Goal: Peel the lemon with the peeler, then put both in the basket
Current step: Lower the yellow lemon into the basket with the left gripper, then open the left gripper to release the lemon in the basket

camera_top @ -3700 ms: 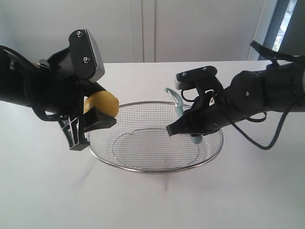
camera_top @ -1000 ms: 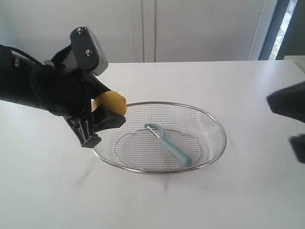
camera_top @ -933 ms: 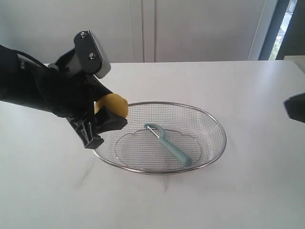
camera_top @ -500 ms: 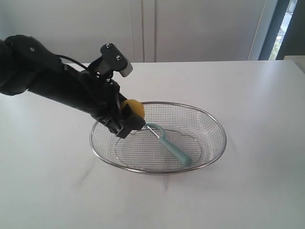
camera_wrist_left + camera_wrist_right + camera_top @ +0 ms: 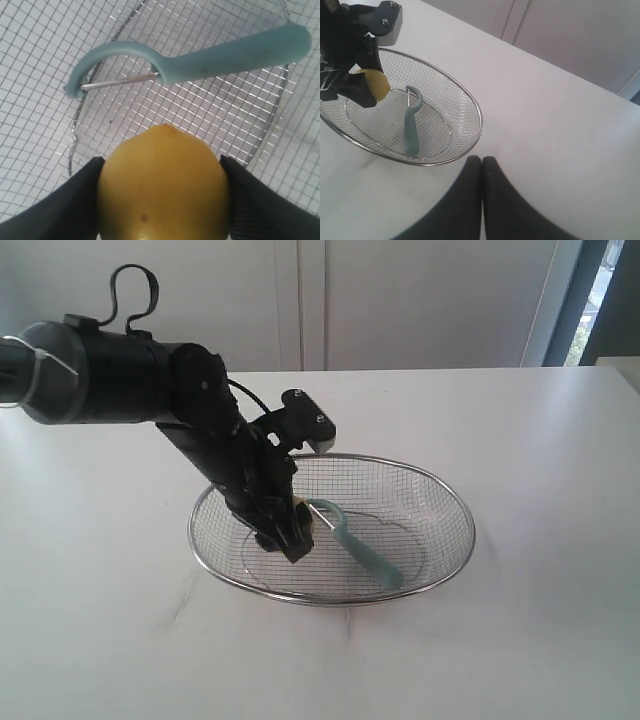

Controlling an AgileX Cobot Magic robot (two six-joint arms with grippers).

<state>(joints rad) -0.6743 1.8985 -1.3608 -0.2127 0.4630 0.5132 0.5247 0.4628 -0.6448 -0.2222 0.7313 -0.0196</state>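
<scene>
The left end effector (image 5: 288,540) was clamped on the lemon (image 5: 162,192), low inside the basket (image 5: 441,490) at the middle of the surface (image 5: 540,620), the peeler (image 5: 362,548) lying just beside it. The right end effector (image 5: 481,172), fingers pressed together, hung outside the basket.

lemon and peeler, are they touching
Apart. The left wrist view shows bare basket mesh between the peeler and the tip of the lemon.
</scene>
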